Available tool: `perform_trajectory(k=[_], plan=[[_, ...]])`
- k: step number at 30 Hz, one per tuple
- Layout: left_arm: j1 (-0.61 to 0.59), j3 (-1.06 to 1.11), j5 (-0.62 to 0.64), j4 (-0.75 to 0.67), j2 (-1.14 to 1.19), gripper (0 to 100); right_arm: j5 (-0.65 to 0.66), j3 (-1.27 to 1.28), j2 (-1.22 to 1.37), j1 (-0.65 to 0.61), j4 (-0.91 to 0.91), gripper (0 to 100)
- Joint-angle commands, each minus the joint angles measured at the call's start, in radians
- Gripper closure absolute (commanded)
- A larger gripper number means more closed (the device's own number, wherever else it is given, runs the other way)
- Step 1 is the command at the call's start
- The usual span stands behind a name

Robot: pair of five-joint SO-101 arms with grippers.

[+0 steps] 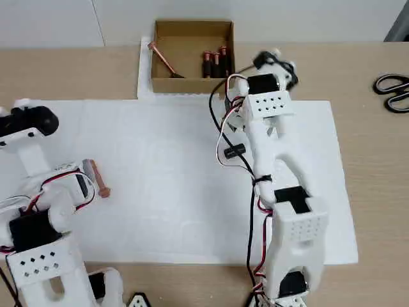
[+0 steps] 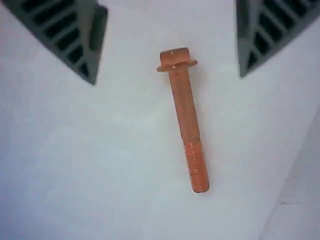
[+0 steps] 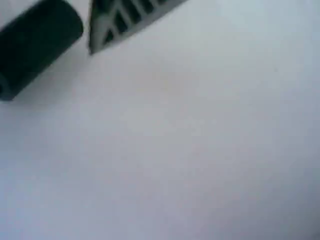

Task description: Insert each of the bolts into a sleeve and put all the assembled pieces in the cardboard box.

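Observation:
A copper bolt (image 2: 184, 120) lies flat on the white mat (image 1: 166, 217), head toward my left gripper (image 2: 167, 40). That gripper is open, hovering over the bolt with one dark finger on each side and nothing held. From above, the bolt (image 1: 99, 179) lies at the left arm's tip. A black sleeve (image 1: 234, 151) lies on the mat beside the right arm. The sleeve (image 3: 35, 45) lies just next to my right gripper (image 3: 125, 20), which is low over the mat. The cardboard box (image 1: 192, 29) at the back holds several assembled pieces (image 1: 215, 64) and a leaning copper bolt (image 1: 163, 59).
Scissors (image 1: 393, 89) lie on the wooden table at the far right. The right arm (image 1: 281, 192) stretches from the front edge up to the box's corner. Open mat lies between the two arms.

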Motion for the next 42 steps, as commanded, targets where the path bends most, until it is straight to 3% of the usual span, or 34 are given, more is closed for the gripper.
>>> perform_trajectory(k=[1,10,33,38,42], plan=[[0.000,-0.002,0.003,0.000,-0.015,83,-0.132,-0.011,-0.005,-0.025,-0.015,76.4],[0.000,-0.002,0.003,0.000,-0.015,83,-0.227,-0.008,0.001,-0.036,-0.008,76.4],[0.000,-0.002,0.003,0.002,-0.015,83,-0.252,0.000,0.142,-0.073,-0.024,76.6],[0.000,-0.002,0.003,0.002,-0.015,83,-0.249,0.000,0.142,-0.073,-0.024,85.3],[0.000,-0.002,0.003,0.002,-0.015,83,-0.175,0.000,0.142,-0.073,-0.022,88.4]])
